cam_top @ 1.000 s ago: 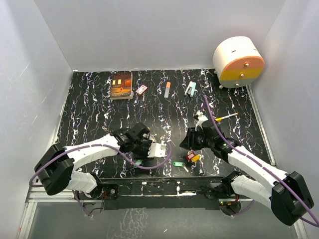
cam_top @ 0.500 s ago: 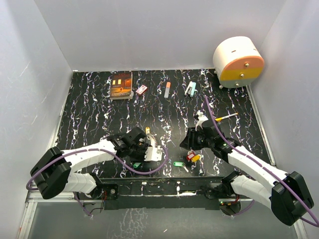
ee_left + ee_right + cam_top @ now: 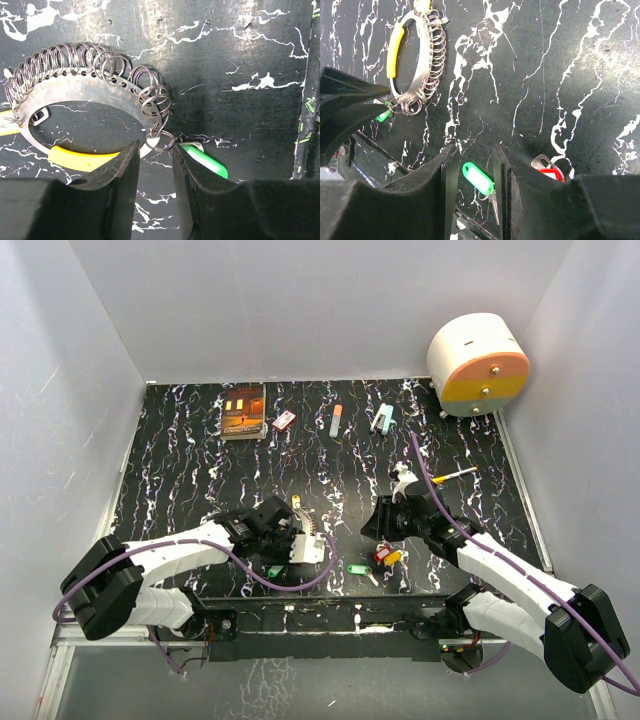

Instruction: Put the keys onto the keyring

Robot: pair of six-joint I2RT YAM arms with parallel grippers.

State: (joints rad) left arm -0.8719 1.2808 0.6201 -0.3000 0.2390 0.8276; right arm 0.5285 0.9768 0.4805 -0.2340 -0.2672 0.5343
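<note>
The keyring (image 3: 90,85) lies flat on the black marbled table, a metal band strung with several wire rings and a yellow arc (image 3: 82,159). It also shows in the right wrist view (image 3: 415,55) and in the top view (image 3: 302,514). A green-tagged key (image 3: 206,160) hangs from its end ring. My left gripper (image 3: 154,157) is open, low over that end ring, with nothing between the fingers. My right gripper (image 3: 472,157) is open above a loose green-tagged key (image 3: 478,177). A red key (image 3: 551,169) lies beside it and a yellow one (image 3: 394,558) just past that.
At the back stand a book (image 3: 244,410), a red-and-white card (image 3: 284,420), an orange-capped marker (image 3: 335,420) and a teal-white object (image 3: 383,418). A pen (image 3: 455,475) lies at right, a round white-orange device (image 3: 478,362) in the far corner. The table's front edge is close.
My left gripper has drawn back to the left, uncovering the keyring. It has hardly moved in the last half second. The right arm has stayed put.
</note>
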